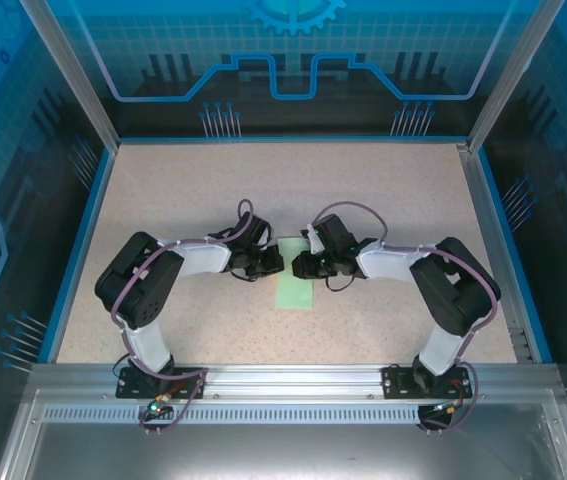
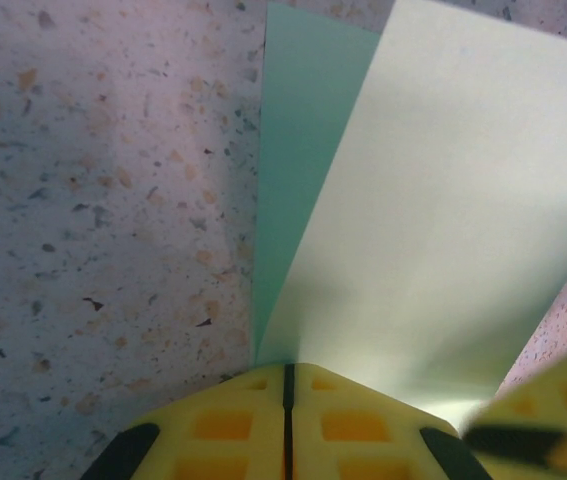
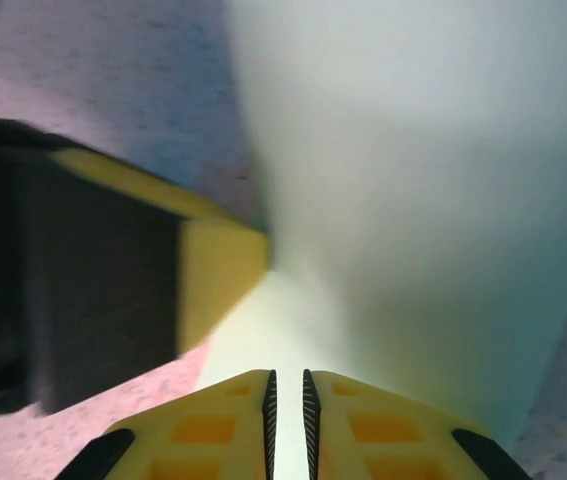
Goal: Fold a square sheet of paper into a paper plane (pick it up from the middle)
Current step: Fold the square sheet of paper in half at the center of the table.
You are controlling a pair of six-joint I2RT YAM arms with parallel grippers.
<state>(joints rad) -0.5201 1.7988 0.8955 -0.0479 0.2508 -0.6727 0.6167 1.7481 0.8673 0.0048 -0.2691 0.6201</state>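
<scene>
Left gripper (image 2: 288,368) closest, clamped on the raised flap of the square sheet of paper (image 2: 443,200) on the table (image 2: 93,200); right gripper (image 3: 286,375) nearly closed alongside, grip unclear. Seems early: first fold only.

The square sheet of paper (image 2: 443,220) is showing as thin, smooth, matt pale green paper, while the counter (image 2: 93,200) under it is looking like speckled, faintly grainy laminate. The left claw (image 2: 288,370) and right claw (image 3: 286,378) are presenting matt yellow plastic fingers with black trim. The rail (image 1: 293,385) at the near edge is gleaming as brushed metal.
</scene>
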